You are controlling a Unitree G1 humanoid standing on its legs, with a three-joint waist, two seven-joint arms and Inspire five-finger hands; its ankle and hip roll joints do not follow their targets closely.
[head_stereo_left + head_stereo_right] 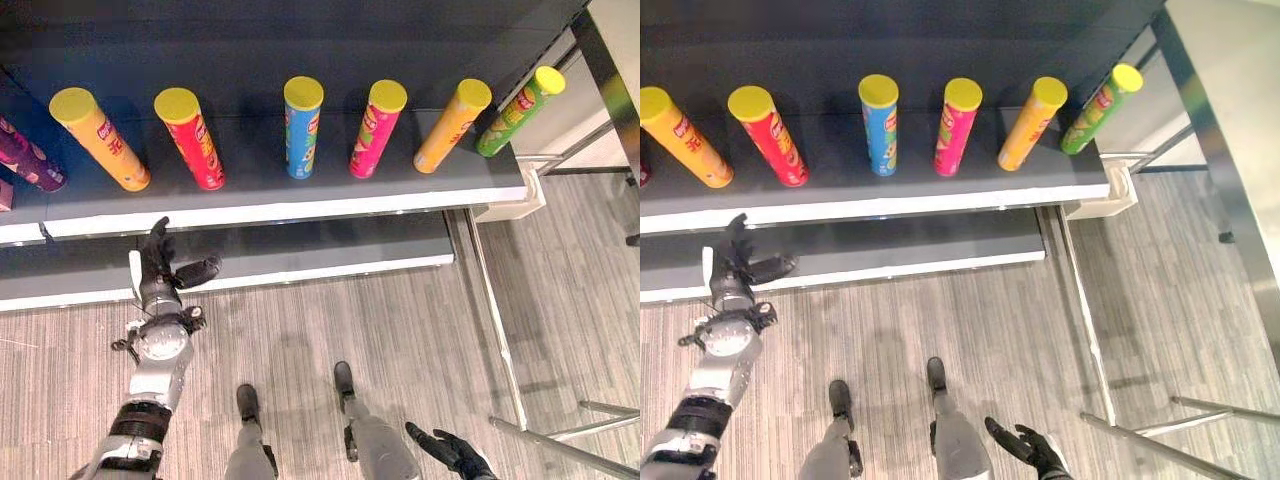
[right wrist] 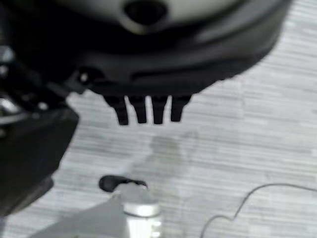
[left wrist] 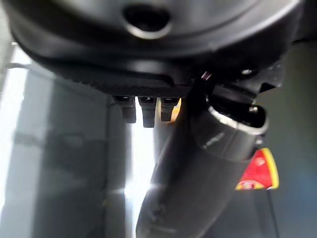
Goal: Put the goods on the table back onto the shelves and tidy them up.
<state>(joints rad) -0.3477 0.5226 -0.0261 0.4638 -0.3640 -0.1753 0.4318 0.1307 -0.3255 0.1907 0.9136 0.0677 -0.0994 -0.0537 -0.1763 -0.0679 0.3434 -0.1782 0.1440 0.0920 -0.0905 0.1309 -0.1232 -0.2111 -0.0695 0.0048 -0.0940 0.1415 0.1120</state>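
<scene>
Most of the job looks done, judging by how things stand: six tall chip cans stand in a row on the upper shelf, well apart from one another, namely the orange can, the red can, the blue can, the pink can, a second orange-yellow can and the green can at the right end. Another chip can, dark purple, sits at the far left edge of the same shelf, cut off by the frame. The lower shelf beneath appears bare. The left hand is raised in front of the shelf edge below the orange and red cans, fingers straight and spread, thumb out to the side, holding nothing. The right hand hangs low over the wood-look floor, fingers relaxed and apart, also empty. No table with goods is in sight (a metal frame stands at the right), so anything left to fetch cannot be judged from here; what remains visibly is perhaps straightening the cans' spacing.
</scene>
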